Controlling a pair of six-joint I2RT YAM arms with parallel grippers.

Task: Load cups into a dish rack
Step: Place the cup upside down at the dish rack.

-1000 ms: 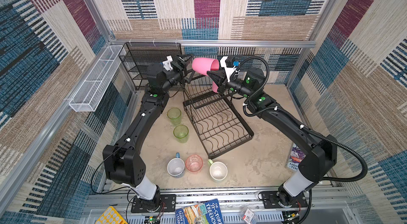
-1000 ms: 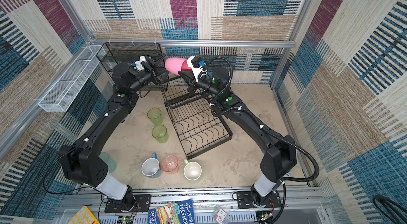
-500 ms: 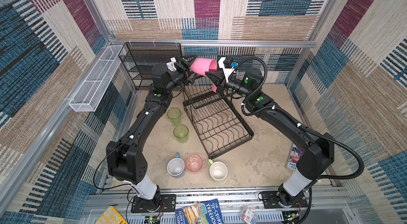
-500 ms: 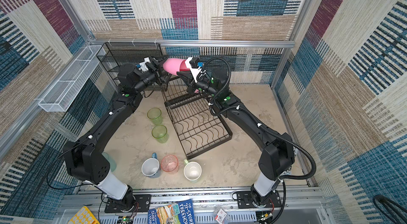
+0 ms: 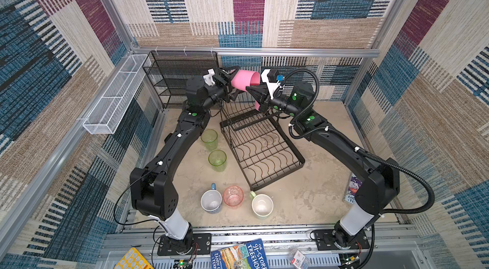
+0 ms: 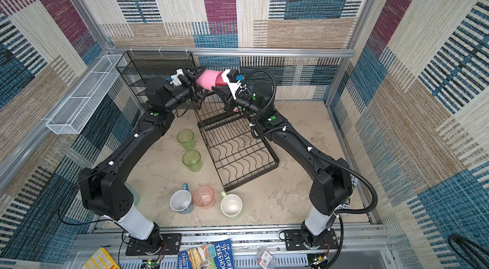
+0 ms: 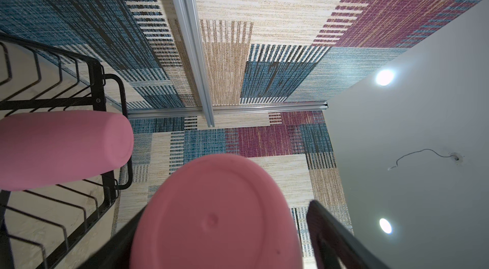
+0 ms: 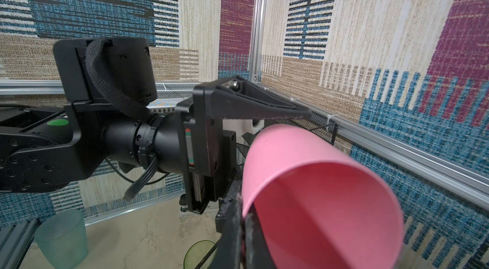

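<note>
The right end effector [image 5: 250, 90] is closed on the rim of a pink tumbler [image 5: 244, 80], holding it on its side in the air over the 12 o'clock end of the rack [image 5: 279, 176]. The left end effector [image 5: 232, 81] is open around the tumbler's base, one finger [image 8: 251, 107] just clear of its wall. A second tumbler [image 7: 60, 148], also pink, stands upside down in the rack's upper basket. On the surface [image 5: 317, 188], a green tumbler [image 5: 209, 139] and a nearer green tumbler [image 5: 217, 159] stand at the rack's 9 o'clock. A blue mug [image 5: 211, 201], a clear-pink tumbler [image 5: 232, 196] and a pale mug [image 5: 262, 205] line up at its 6 o'clock. A teal tumbler [image 8: 62, 236] stands at 8 o'clock.
</note>
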